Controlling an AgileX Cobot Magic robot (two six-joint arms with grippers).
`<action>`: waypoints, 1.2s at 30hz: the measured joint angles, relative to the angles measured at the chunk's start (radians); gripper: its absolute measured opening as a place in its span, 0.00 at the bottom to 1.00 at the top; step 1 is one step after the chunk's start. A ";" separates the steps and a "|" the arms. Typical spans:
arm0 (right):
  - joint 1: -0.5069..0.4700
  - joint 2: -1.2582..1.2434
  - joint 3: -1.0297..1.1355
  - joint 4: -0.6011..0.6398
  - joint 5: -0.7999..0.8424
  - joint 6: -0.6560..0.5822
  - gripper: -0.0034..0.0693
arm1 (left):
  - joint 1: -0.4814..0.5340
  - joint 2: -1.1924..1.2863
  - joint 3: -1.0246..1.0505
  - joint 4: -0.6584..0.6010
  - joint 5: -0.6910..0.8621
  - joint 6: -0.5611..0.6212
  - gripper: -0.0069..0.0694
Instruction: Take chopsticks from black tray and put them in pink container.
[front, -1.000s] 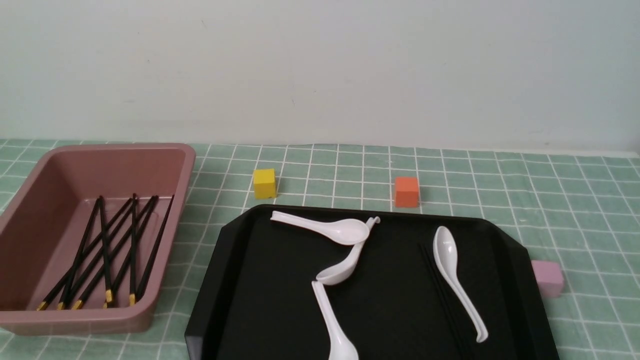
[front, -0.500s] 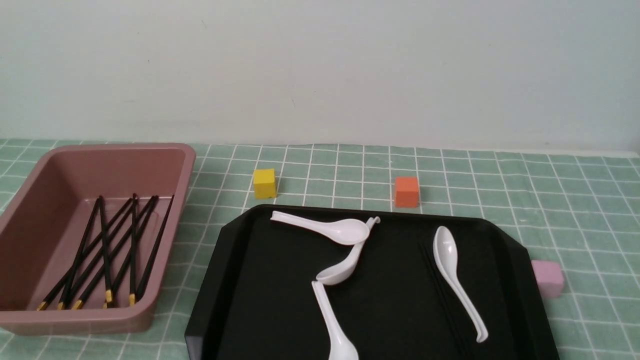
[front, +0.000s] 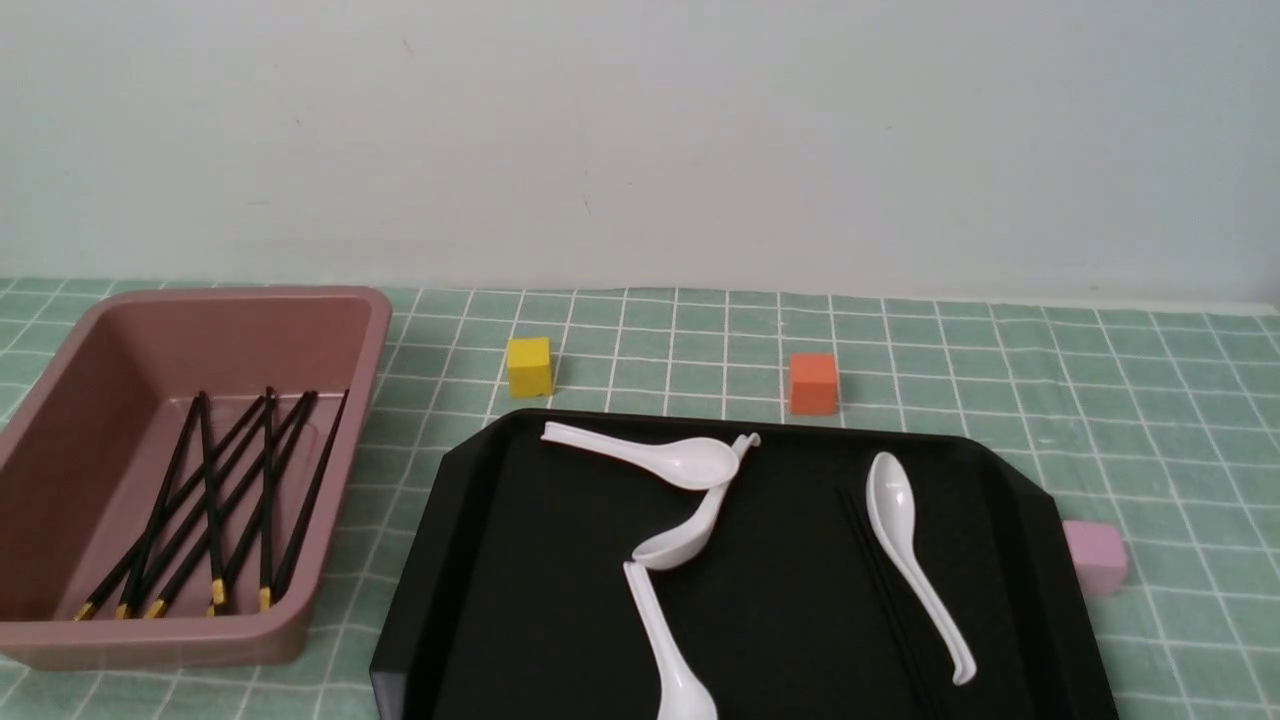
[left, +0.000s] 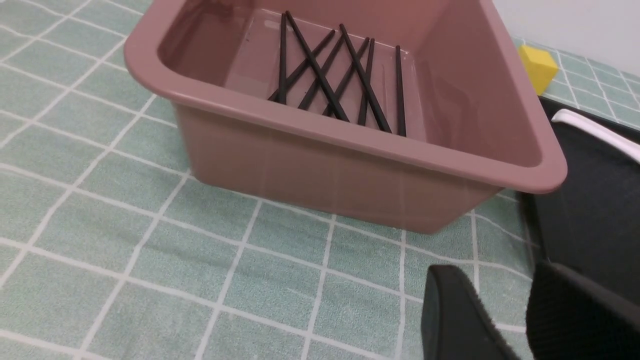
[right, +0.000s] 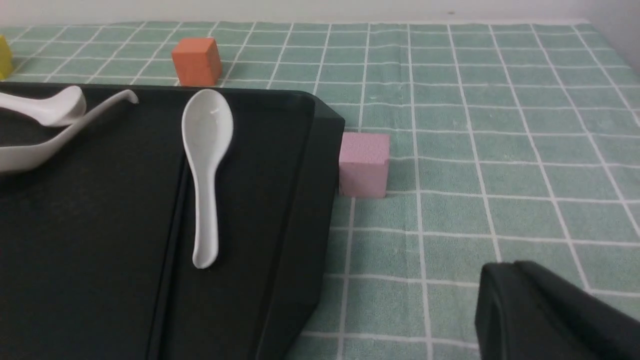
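Observation:
The black tray (front: 500, 560) lies at the centre front of the table. A pair of black chopsticks (front: 885, 590) rests on it, hard to see, just left of the right-hand white spoon (front: 915, 560). In the right wrist view the same chopsticks (right: 172, 235) run along that spoon (right: 205, 170). The pink container (front: 150, 640) stands to the left with several chopsticks (front: 210, 510) inside. Neither gripper shows in the front view. My left gripper (left: 497, 280) is open over the cloth near the container's front corner. My right gripper (right: 505, 270) is shut, empty, over the cloth right of the tray.
Several white soup spoons (front: 670, 460) lie on the tray. A yellow cube (front: 528, 366) and an orange cube (front: 813, 383) sit behind the tray. A small pale pink cube (front: 1095, 556) touches the tray's right edge. A green checked cloth (front: 1150, 400) covers the table.

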 joint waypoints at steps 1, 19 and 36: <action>0.000 0.000 0.000 0.000 0.001 0.000 0.08 | 0.000 0.000 0.000 0.000 0.000 0.000 0.40; 0.000 0.000 0.000 0.000 0.002 0.000 0.10 | 0.000 0.000 0.000 0.000 0.000 0.000 0.40; 0.000 0.000 0.000 0.000 0.002 0.000 0.13 | 0.000 0.000 0.000 0.000 0.000 0.000 0.40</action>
